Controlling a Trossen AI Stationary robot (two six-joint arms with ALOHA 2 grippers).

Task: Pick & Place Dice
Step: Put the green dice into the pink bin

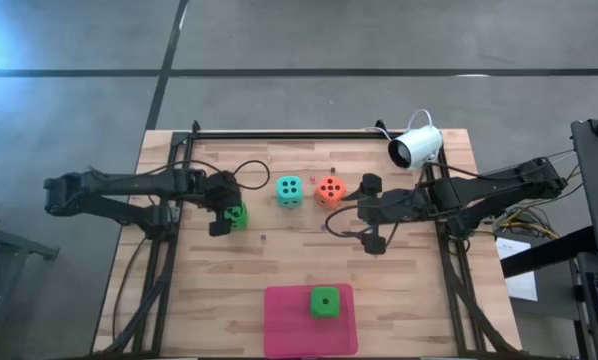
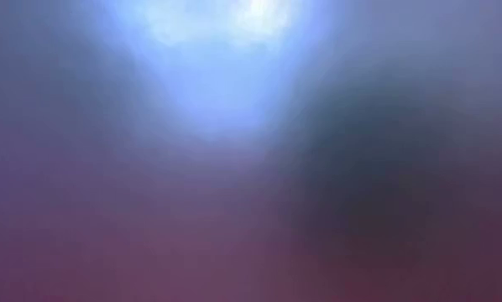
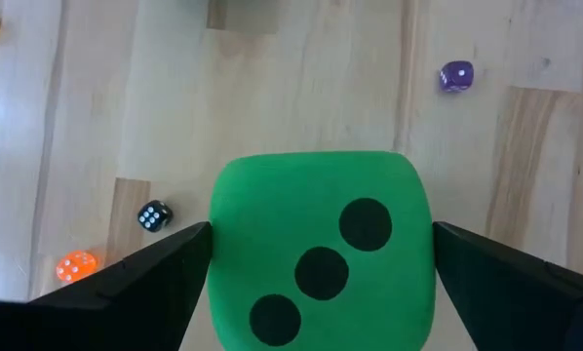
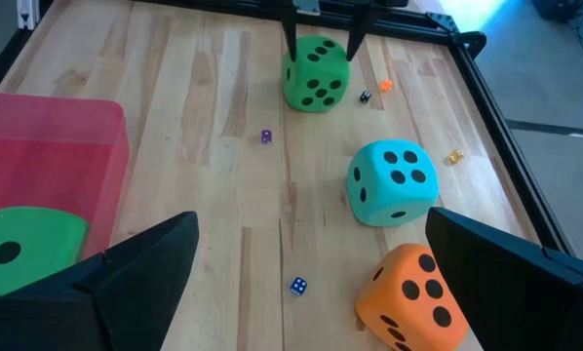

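Note:
A bright green die [image 1: 237,215] sits left of the table's middle, between the fingers of my left gripper [image 1: 227,208], which comes down on it from above and is shut on it. The right wrist view shows this gripper [image 4: 321,37] over the same die [image 4: 316,73]. A teal die [image 1: 289,190] and an orange-red die [image 1: 329,189] rest on the wood near the middle. The second green die [image 1: 325,302] lies on the pink mat [image 1: 289,325]. My right gripper [image 1: 362,213] is open, just right of the orange-red die [image 4: 408,297], touching nothing. My left gripper pinches the green die between its two fingers, one finger [image 3: 174,268] on each of two opposite side faces [image 3: 223,244]. The fingers come from above, pointing down. The three-pip face [image 3: 321,263] looks up at the wrist. The die's underside looks to be on the table [image 4: 316,105].
Tiny dice lie scattered on the wood: purple [image 3: 456,76], black [image 3: 154,215], orange [image 3: 75,265], blue [image 4: 297,286], yellow [image 4: 454,156]. A white camera [image 1: 416,147] stands at the far right edge. A black frame rail [image 1: 279,133] runs along the far edge. The low view shows only blur.

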